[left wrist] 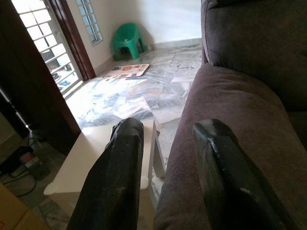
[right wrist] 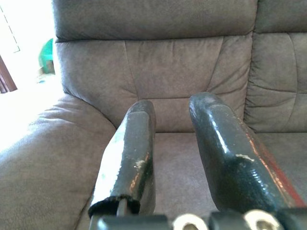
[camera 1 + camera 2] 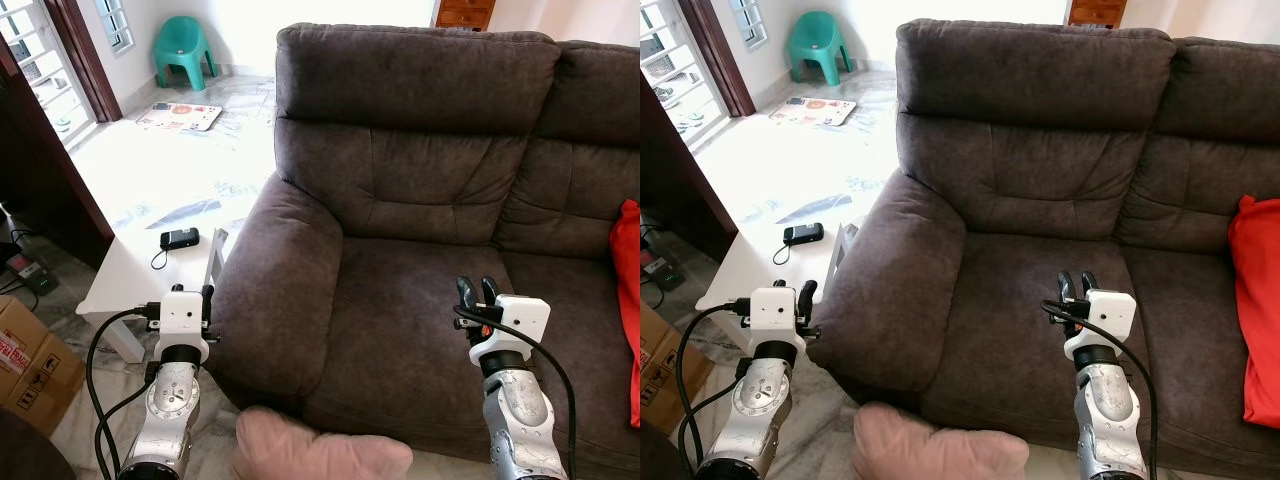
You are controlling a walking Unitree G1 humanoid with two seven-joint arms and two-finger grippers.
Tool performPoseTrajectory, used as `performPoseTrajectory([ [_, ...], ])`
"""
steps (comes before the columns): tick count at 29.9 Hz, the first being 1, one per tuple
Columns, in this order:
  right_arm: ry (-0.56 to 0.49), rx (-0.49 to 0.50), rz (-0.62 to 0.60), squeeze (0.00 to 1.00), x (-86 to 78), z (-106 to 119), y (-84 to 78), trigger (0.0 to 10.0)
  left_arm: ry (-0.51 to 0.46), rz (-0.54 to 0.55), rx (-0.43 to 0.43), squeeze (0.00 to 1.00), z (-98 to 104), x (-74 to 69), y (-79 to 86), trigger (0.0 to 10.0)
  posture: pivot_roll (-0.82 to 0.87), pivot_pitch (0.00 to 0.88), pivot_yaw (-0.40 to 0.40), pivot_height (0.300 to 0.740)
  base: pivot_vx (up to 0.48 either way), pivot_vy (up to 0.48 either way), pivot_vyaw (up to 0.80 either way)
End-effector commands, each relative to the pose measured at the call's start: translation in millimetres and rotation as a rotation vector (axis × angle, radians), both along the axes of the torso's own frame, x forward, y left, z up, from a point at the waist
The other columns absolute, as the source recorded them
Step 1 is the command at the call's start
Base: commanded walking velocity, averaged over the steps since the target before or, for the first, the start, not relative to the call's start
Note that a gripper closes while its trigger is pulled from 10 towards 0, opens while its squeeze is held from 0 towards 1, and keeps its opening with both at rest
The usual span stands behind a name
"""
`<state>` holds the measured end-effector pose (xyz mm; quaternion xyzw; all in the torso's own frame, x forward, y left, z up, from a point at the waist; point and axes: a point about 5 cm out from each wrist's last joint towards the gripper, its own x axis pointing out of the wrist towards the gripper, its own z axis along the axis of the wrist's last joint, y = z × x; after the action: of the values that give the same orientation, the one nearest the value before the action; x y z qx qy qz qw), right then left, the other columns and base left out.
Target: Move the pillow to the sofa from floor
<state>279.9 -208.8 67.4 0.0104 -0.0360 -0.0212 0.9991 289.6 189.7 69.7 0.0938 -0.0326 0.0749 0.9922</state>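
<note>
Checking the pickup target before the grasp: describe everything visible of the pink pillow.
The pink pillow is a soft, dusty-pink cushion of matte fabric, plump and slightly rumpled, lying flat on the floor. It lies against the front base of the dark brown sofa, below the seat's left end, partly cut off by the picture's lower edge. It lies between the two arms; neither gripper touches it.

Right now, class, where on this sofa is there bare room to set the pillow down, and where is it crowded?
The left seat cushion is bare, bordered by the armrest, the backrest and the right gripper. The far right seat is crowded by a red cushion. The pink pillow lies on the floor at the sofa's front, between both arms; the left gripper hangs beside the armrest.
</note>
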Motion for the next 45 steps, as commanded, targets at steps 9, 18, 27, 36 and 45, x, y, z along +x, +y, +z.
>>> performPoseTrajectory([
  [9,0.007,-0.006,0.022,0.0,3.6,1.7,4.2,10.0,-0.008,-0.006,0.004,0.0,3.9,1.8,-1.0,10.0,0.01,0.0,-0.021,0.72,0.0,0.0,0.0],
  [18,0.009,-0.01,0.026,0.0,4.3,1.9,5.2,10.0,-0.009,-0.006,0.002,0.0,3.7,1.8,-1.5,10.0,0.01,0.0,-0.024,0.68,0.0,0.0,0.0],
  [27,0.0,-0.015,0.037,0.0,4.3,2.8,6.4,10.0,-0.007,-0.006,0.001,0.0,3.6,2.4,-2.3,10.0,0.01,0.0,-0.026,0.645,0.0,0.0,0.0],
  [36,0.006,-0.016,0.039,0.0,4.6,2.5,6.5,10.0,-0.005,-0.006,-0.002,0.0,3.0,2.4,-2.9,10.0,0.01,0.0,-0.029,0.645,0.0,0.0,0.0],
  [45,0.005,-0.017,0.043,0.0,4.5,2.9,6.6,10.0,-0.005,-0.006,-0.005,0.0,2.7,2.2,-3.2,10.0,0.01,0.0,-0.031,0.645,0.0,0.0,0.0],
])
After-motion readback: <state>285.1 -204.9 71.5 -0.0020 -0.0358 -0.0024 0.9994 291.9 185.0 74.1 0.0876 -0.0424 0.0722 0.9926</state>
